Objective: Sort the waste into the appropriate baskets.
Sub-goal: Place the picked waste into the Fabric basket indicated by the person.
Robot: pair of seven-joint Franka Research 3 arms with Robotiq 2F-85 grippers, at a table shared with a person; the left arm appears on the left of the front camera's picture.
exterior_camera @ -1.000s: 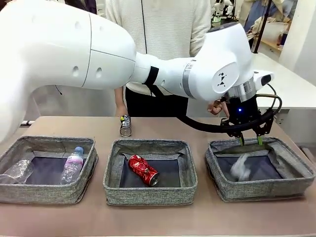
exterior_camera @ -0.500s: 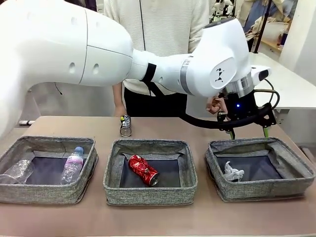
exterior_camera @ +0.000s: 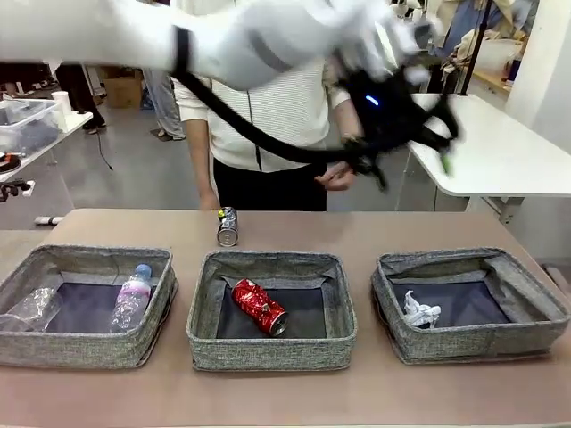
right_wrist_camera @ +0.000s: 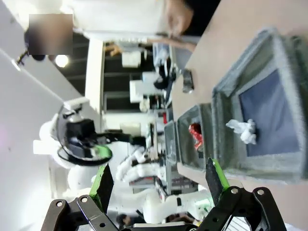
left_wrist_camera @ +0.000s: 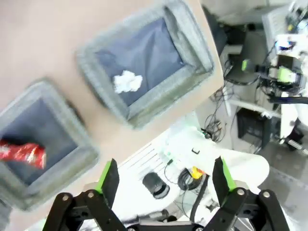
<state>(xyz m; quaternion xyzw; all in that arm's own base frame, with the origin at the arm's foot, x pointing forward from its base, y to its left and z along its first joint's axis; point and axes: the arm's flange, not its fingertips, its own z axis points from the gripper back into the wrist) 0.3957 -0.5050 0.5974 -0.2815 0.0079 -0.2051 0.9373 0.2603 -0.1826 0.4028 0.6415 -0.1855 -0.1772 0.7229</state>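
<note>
In the front view the left claw is a motion-blurred dark shape in the upper right of the frame, high above the surface and in front of the person's striped top. Its own wrist view shows its green-padded fingers spread wide with nothing between them. The right claw is likewise spread and empty in its wrist view.

Three grey woven baskets sit in a row across the lower half of the front view. The left basket holds a crumpled clear bottle at its left end and a blue-capped bottle lying beside it. The middle basket holds the dented red can, lying slantwise on the dark lining. The right basket holds the white paper wad, near its left wall.

The dark printed can lies on its side on the surface behind the middle basket, near the far edge, just below the person's hand.
</note>
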